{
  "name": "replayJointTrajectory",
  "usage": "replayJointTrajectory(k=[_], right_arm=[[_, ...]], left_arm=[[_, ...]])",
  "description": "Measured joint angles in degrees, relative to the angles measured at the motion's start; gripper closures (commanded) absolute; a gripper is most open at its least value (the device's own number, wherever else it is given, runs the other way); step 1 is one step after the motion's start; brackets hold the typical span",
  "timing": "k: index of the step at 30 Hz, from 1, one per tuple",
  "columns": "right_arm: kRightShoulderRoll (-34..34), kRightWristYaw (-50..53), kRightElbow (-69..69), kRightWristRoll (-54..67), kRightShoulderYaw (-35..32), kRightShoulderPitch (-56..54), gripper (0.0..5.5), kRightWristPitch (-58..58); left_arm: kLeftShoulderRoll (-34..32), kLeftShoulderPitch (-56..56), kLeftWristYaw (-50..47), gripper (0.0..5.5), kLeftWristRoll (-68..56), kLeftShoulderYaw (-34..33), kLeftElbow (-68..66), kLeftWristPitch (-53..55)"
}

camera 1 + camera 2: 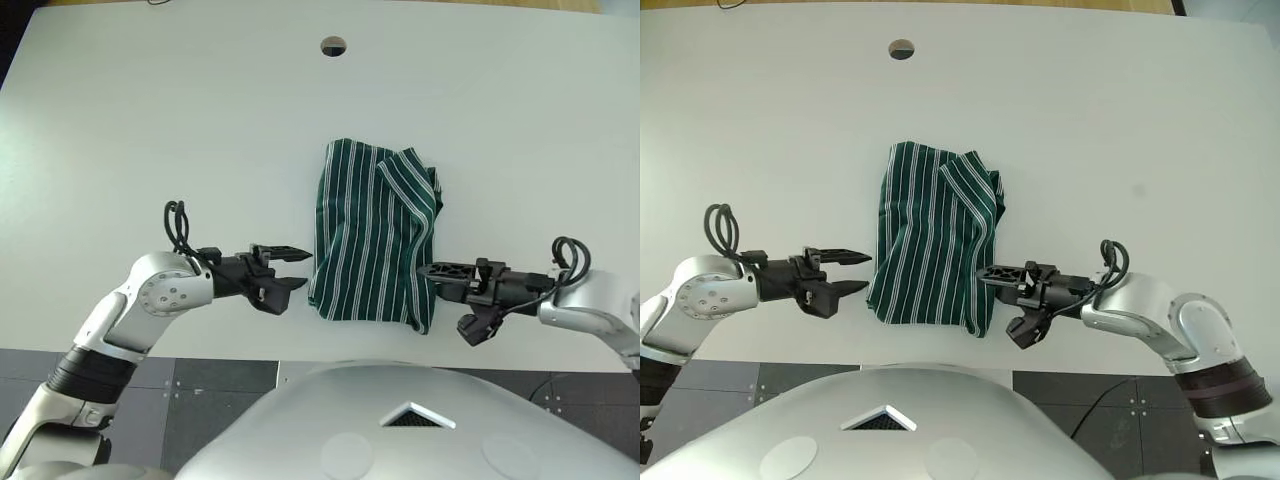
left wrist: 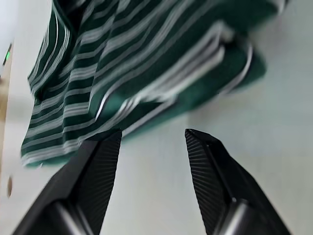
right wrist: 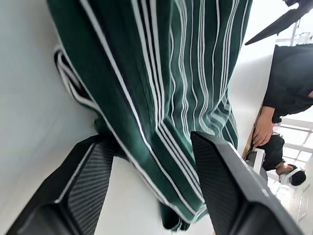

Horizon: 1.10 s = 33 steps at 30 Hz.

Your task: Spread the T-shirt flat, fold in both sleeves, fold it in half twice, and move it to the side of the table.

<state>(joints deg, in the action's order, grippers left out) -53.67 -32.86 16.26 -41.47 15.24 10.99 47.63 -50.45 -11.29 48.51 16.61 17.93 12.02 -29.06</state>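
A white desk (image 1: pixel 150 130) carries a folded green T-shirt (image 1: pixel 372 230) with white stripes, lying near its front edge. A round hole (image 1: pixel 333 46) sits toward the far edge

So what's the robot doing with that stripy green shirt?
It is folding it. The T-shirt lies on the white table, already folded into a narrow bundle. The left gripper hangs open just beside the shirt's near left edge, not touching it. The right gripper is open right at the near right edge. Neither one holds the cloth now.
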Motion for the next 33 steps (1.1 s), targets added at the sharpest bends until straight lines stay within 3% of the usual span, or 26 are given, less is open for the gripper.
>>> replayJointTrajectory(k=[9,14,22,27,33], right_arm=[[-0.44,-3.06,-0.03,0.76,4.68,-3.87,2.69,0.82],[-0.44,-6.94,-0.39,1.63,8.2,-6.96,3.77,0.13],[-0.82,-17.09,2.22,8.58,10.41,-7.98,5.34,-8.0],[0.29,-21.7,2.85,22.13,9.46,-7.56,5.4,-19.84],[3.4,-23.73,-3.41,41.8,4.88,-4.77,5.4,-30.8]], left_arm=[[1.43,3.42,2.87,3.07,-2.92,5.3,-1.36,-1.82],[2.82,5.47,3.03,3.32,-3.32,7.33,-2.8,-2.27],[2.81,5.77,3.73,4.72,-4.2,8.83,-4.37,-2.72],[2.54,5.94,7.44,5.33,-10.13,8.73,-5.01,0.17],[1.73,7.52,15.09,5.33,-32.65,3.44,-1.19,19.24]])
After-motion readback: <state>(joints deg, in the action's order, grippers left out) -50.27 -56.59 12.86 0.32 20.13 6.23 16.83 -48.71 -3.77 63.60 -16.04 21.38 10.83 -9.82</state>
